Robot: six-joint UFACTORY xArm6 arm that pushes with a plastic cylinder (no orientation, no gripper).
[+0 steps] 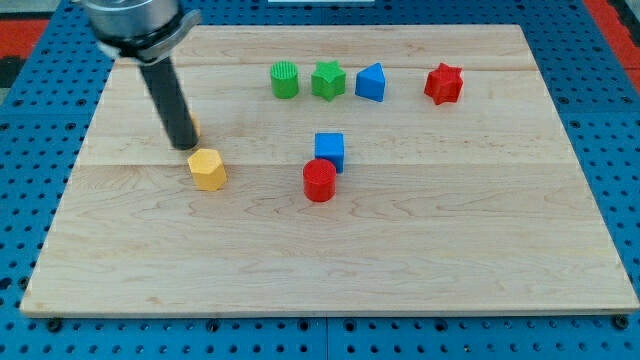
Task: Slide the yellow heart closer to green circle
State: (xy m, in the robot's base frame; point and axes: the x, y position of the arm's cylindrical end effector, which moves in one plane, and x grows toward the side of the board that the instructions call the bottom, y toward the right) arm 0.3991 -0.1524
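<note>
Nearest the lens: the wooden table's [330, 300] front edge, then a red circle block [319, 181] touching the blue cube [329, 150] behind it.

No pincer on this arm, so nothing to report as open or closed. The rod ends in a tip [183, 145], at the view's left, just up-left of a yellow hexagon-like block [208, 169].

A yellow-orange sliver [194, 128] peeks out at the rod's right side. It is likely the yellow heart, but its shape cannot be made out. The green circle [285, 80] sits well apart, up and to the right, with a green star [327, 80], a blue wedge [371, 82] and a red star [443, 84] in a row beside it.

Risks:
- The tip could catch the hexagon-like block instead.
- An off-centre push could spin the heart aside.
- An overshoot could knock the green circle into the star.

Surface: pale planks, smooth, seams running left to right. Blue pegboard [610, 60] surrounds the table.
</note>
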